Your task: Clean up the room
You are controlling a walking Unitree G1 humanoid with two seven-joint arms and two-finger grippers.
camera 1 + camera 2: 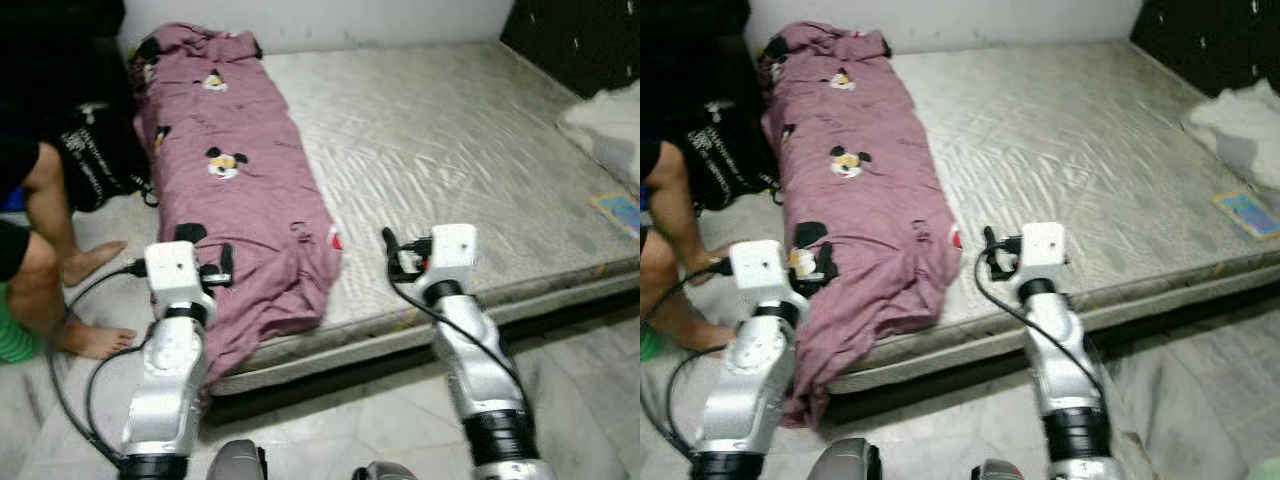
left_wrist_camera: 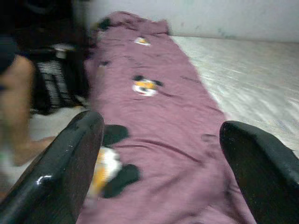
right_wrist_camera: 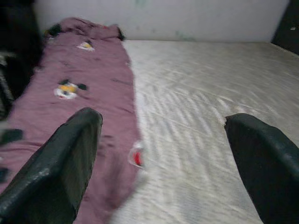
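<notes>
A mauve blanket (image 1: 240, 190) with cartoon mouse prints lies lengthwise along the left side of a bare grey mattress (image 1: 450, 150). Its near end droops over the front edge toward the floor. My left gripper (image 2: 161, 123) is open, hovering well above that near end of the blanket (image 2: 177, 140), with nothing between its fingers. My right gripper (image 3: 162, 116) is open too, held above the bare mattress (image 3: 201, 140) near the front edge, just right of the blanket's (image 3: 93, 93) edge.
A person's bare legs (image 1: 50, 220) and feet stand on the floor at the left, beside a black bag (image 1: 100, 160). A white pillow (image 1: 610, 125) and a small blue card (image 1: 620, 212) lie at the mattress's right. Tiled floor (image 1: 350, 420) runs in front.
</notes>
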